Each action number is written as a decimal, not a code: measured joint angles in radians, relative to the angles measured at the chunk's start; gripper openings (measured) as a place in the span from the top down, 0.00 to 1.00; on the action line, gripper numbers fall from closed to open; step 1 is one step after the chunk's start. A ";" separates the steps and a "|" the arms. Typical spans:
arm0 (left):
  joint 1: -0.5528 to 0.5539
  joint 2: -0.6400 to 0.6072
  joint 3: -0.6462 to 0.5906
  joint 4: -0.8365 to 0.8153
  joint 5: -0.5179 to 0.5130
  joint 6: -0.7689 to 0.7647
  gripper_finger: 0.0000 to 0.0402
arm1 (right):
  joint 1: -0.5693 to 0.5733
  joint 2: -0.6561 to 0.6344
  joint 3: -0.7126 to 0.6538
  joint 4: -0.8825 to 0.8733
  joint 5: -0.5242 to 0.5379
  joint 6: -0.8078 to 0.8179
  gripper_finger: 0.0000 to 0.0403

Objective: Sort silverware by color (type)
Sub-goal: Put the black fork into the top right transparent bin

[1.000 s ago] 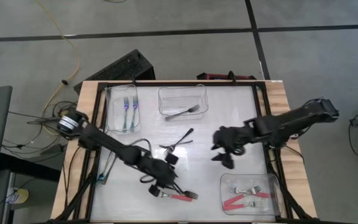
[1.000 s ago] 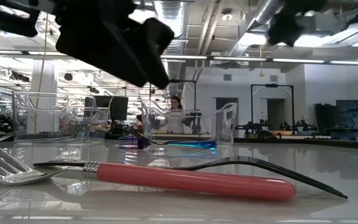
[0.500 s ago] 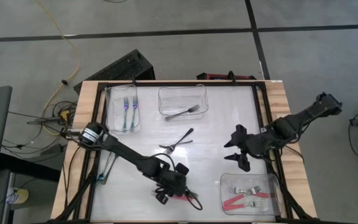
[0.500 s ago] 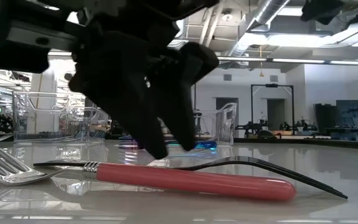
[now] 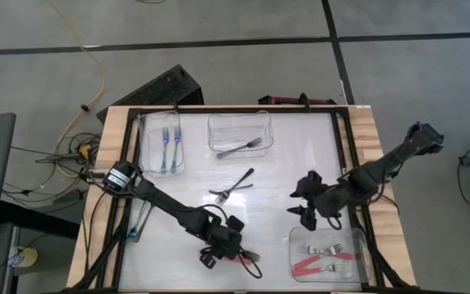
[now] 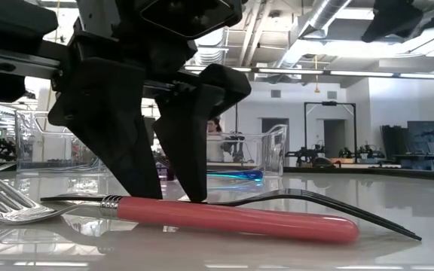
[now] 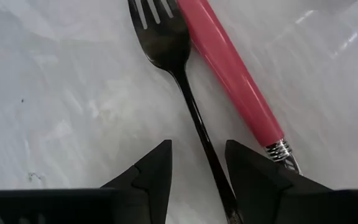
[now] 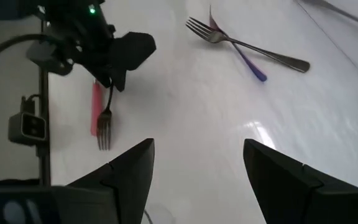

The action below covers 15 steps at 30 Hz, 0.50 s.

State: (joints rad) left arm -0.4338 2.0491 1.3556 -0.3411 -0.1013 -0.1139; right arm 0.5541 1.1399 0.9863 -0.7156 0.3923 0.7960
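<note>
Since the earlier frames the left gripper [image 5: 233, 255] had been lowered near the front edge of the white tabletop [image 5: 284, 163], and the right gripper [image 5: 299, 202] had been drawn back toward the right edge. The left gripper's two dark fingers [image 6: 130, 150] were seen straddling the thin handle of a black metal fork [image 7: 185, 87], parted to either side of it and not yet clamped on it. Just beside that fork, and touching it near the tines, lay a red-handled fork with silver tines [image 6: 232, 218].

The right gripper was held above the table near the front right clear plastic tub [image 5: 364, 245], its fingers spread wide and nothing between them. In that tub several red-handled forks [image 5: 321, 263] were gathered. Near the table's middle a purple-handled fork and a dark fork [image 8: 247, 46] lay crossed. A clear tub [image 5: 147, 131] at the rear left corner held blue-handled forks [image 5: 170, 147], and a clear tub [image 5: 215, 122] at the rear middle held one dark fork [image 5: 241, 148].
</note>
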 joint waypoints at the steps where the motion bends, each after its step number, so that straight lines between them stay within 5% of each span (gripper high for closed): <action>1: 0.000 0.000 0.000 -0.006 0.002 0.001 0.67 | 0.000 0.010 0.000 0.016 0.000 0.009 0.33; 12: 0.006 0.010 0.001 -0.066 0.042 0.035 0.97 | 0.018 0.045 0.000 0.069 0.005 0.139 0.33; 15: 0.015 0.010 0.001 -0.068 0.055 0.040 0.98 | 0.035 0.037 0.000 0.069 0.035 0.163 0.33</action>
State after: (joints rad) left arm -0.4192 2.0586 1.3563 -0.4088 -0.0467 -0.0734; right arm 0.5886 1.1769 0.9859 -0.6465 0.4270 0.9593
